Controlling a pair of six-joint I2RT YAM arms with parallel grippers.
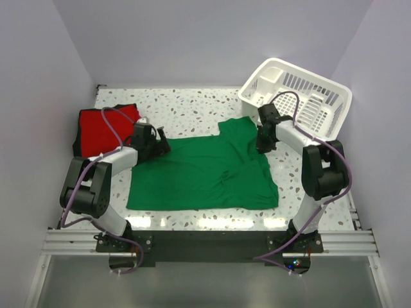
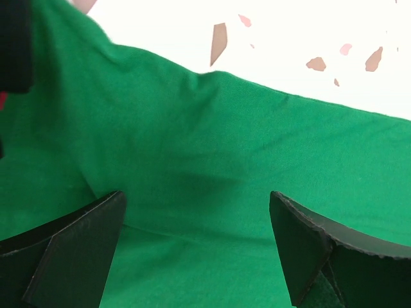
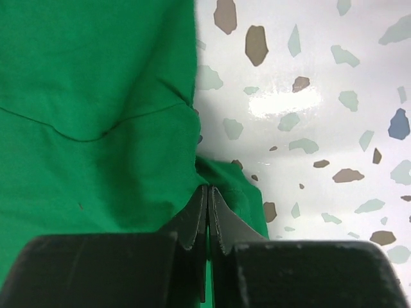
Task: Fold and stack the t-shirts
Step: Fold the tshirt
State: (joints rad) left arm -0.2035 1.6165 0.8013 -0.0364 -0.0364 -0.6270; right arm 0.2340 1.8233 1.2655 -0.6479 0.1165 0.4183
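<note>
- Speckled table (image 1: 192,106) fills the middle of the top view, nothing fancy.
- The green t-shirt (image 1: 205,173) is the big thing here. It's spread mostly flat across the center, with a sleeve poking toward the upper right and a few wrinkles on the right side.
- White basket (image 1: 334,112) sits tipped in the upper right corner, just beside that sleeve.
- The red t-shirt (image 1: 96,131) looks already folded, parked at the left edge in the upper left.
- Right gripper (image 3: 207,199) is at the shirt's right edge, jaws pinched tight on a bit of green cloth where it meets bare table.
- Left gripper (image 2: 196,212) is over the shirt's upper left part, jaws spread wide with green fabric between them, gripping nothing.
- My read: this is the start of folding the green one. Next the left needs to close on cloth too, then both lift and carry the edge over evenly without bunching.
</note>
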